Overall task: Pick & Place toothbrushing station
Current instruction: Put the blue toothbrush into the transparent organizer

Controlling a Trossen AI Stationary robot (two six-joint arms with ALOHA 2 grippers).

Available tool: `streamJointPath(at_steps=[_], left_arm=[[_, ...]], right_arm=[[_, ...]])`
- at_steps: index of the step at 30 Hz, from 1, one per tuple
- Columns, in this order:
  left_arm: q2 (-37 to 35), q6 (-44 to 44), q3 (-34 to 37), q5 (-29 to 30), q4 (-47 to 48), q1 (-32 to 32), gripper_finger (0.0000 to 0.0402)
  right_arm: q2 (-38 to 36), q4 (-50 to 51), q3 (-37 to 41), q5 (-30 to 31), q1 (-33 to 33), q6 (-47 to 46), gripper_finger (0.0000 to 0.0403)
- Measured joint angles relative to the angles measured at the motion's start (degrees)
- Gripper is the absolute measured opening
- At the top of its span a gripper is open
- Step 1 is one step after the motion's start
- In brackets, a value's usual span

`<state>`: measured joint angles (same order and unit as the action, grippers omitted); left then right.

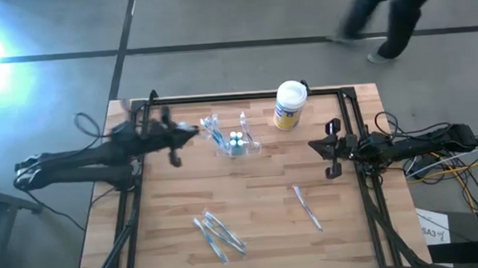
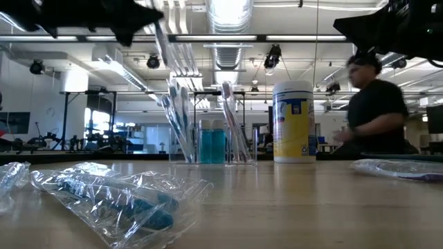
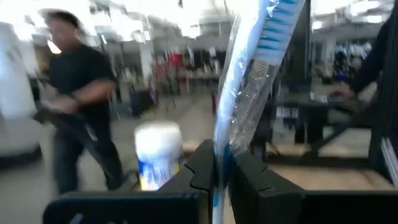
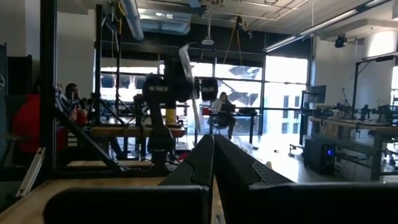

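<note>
The toothbrushing station (image 1: pixel 238 144) is a small clear plastic holder on the far middle of the table. It holds wrapped toothbrushes and four blue inserts, and it also shows in the low view (image 2: pixel 212 144). My left gripper (image 1: pixel 194 131) is just left of the holder and above it, shut on a plastic-wrapped toothbrush (image 3: pixel 249 81) with blue bristles. In the low view that toothbrush (image 2: pixel 165 52) slants down from the gripper toward the holder. My right gripper (image 1: pixel 315 146) is shut and empty over the table's right side, right of the holder. My left gripper pinches the wrapped toothbrush around its middle between its two fingers. The toothbrush sticks out on both sides of the fingertips. It is lifted clear of the table, slanting down toward the holder.
A white canister (image 1: pixel 289 104) with a yellow-blue label stands right of the holder at the far edge. Several wrapped toothbrushes (image 1: pixel 220 235) lie at the near middle, one more (image 1: pixel 307 207) at the near right. A person (image 1: pixel 389 12) walks beyond the far edge.
</note>
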<state>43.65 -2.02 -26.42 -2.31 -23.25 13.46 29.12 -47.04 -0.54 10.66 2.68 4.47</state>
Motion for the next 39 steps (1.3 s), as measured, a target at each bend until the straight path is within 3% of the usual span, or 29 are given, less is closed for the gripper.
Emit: streamJointPath(at_steps=[8, 14, 39], left_arm=[[14.8, 6.74, 6.07, -6.89, -18.36, 7.43, 0.0026], [21.97, 8.19, 6.51, -8.45, -24.93, 8.6, 0.0026], [45.88, 10.09, 7.0, -0.72, -41.57, 8.57, 0.0026]], right_arm=[[0.0, 0.08, -0.02, -0.02, 0.0, 0.06, 0.0008], [0.02, 0.1, -0.02, -0.07, 0.01, 0.24, 0.0008], [0.02, 0.06, -0.02, -0.13, 0.02, 0.2, 0.0008]])
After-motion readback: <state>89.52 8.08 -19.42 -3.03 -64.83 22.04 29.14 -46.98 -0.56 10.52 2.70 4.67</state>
